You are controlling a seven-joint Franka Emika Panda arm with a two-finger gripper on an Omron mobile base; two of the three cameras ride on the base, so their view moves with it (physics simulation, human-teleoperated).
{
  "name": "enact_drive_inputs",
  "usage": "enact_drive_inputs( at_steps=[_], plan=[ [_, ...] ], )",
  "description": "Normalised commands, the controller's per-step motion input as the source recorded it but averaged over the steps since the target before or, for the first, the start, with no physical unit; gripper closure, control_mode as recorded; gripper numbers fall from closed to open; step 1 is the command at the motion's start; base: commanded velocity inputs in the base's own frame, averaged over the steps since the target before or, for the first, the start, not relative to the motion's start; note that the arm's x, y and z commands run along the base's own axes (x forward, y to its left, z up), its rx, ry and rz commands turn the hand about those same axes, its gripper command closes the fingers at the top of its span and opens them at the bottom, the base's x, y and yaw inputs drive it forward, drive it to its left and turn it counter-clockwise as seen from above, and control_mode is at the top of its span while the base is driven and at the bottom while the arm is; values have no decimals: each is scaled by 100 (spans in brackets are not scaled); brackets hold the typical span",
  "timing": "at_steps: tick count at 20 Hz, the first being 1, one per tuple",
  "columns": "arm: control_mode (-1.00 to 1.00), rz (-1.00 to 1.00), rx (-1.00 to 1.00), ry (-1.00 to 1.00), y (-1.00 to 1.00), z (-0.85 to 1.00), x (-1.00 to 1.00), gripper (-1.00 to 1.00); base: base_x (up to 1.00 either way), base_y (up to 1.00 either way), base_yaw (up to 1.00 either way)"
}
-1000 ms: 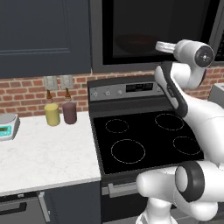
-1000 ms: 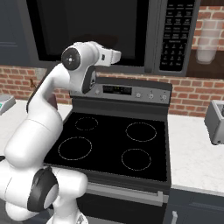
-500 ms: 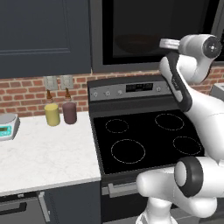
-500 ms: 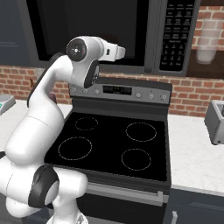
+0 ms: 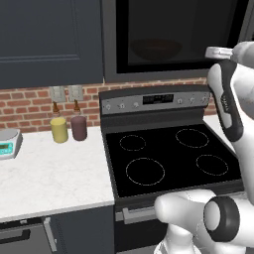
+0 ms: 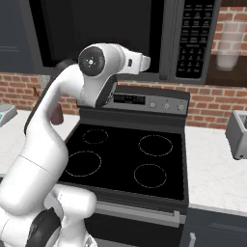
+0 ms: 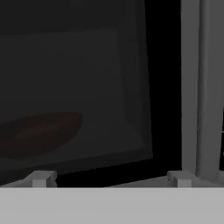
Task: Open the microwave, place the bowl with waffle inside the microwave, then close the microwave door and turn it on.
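Bowl (image 7: 37, 133) (dim) behind microwave door (image 7: 87, 65) — shut

No legible txt; microwave (image 6: 120, 34) keypad marks too blurred.

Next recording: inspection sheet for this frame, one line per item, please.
Surface: white counter beside black stove.
Job's things: microwave above stove, door shut; bowl dimly seen inside through the glass.
Clutter: yellow bottle, purple bottle, scale.
Grippers: gripper open, facing the door glass, holding nothing.
Cables: nothing seen.
Surroundings: brick wall, dark cabinets.
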Motion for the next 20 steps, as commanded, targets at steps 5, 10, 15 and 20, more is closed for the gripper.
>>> enact_drive_inputs(
  at_steps=[5,10,15,20],
  plan=[
    [-100,5,0,0,-70,2,-70,-100,0,0,0],
    [-100,6,0,0,-77,0,-32,-100,0,0,0],
    [-100,7,0,0,-72,-1,-6,-100,0,0,0],
    [-100,5,0,-2,-55,-17,0,-100,0,0,0]
  ],
)
